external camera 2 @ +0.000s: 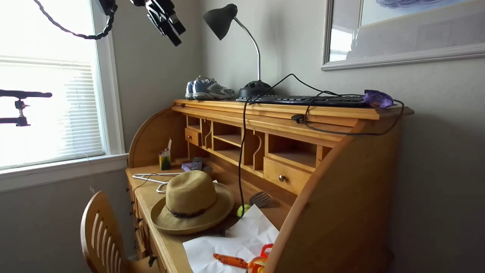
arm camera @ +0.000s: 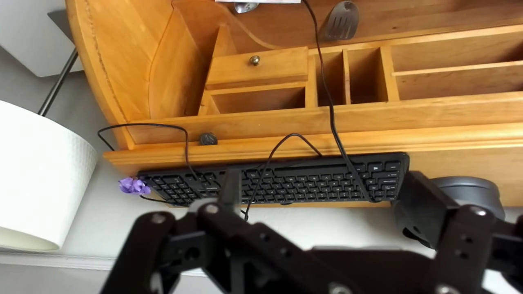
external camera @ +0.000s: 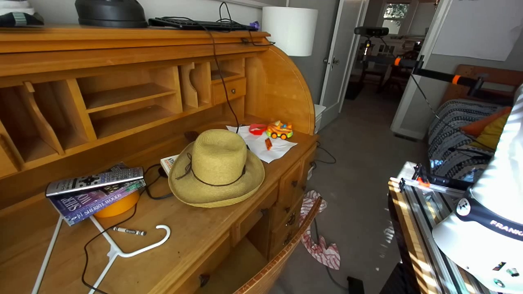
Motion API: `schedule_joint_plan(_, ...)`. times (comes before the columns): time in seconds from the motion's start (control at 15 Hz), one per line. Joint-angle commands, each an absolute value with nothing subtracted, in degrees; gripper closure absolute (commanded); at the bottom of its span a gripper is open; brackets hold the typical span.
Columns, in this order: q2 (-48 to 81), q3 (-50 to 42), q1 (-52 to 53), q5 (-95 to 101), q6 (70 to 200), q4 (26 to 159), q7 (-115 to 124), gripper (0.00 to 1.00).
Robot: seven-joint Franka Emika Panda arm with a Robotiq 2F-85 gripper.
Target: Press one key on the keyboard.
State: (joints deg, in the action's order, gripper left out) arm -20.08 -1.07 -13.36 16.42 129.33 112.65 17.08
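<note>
Black kbd (arm camera: 290, 183) lies on top of the desk's hutch, below & well apart from the tool (external camera 2: 179, 36), long axis approx parallel to the line btwn the tool's fingers (arm camera: 425, 200). Tool hangs high, angled down, spread wide w/ nothing gripped, so prob wants narrowing b4 any press imo.

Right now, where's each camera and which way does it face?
An exterior view, nearer the books, faces past the hat toward a door; the white arm shows.
An exterior view, nearer the paper, looks along the desk toward the shoes; the gripper shows.
The wrist view, on the arm's end, looks down at the keyboard; open fingers show.
Both exterior views share the hat.
</note>
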Motion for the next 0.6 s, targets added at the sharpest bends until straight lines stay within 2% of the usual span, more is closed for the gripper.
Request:
schedule_joint_plan(0.0, -20.0, -1.6, -12.7, 16.6, 129.1, 112.4, 17.2, 0.00)
schedule_joint_plan(0.53, -18.0, -1.9, -12.7, 16.5, 129.5, 110.2, 16.4, 0.00)
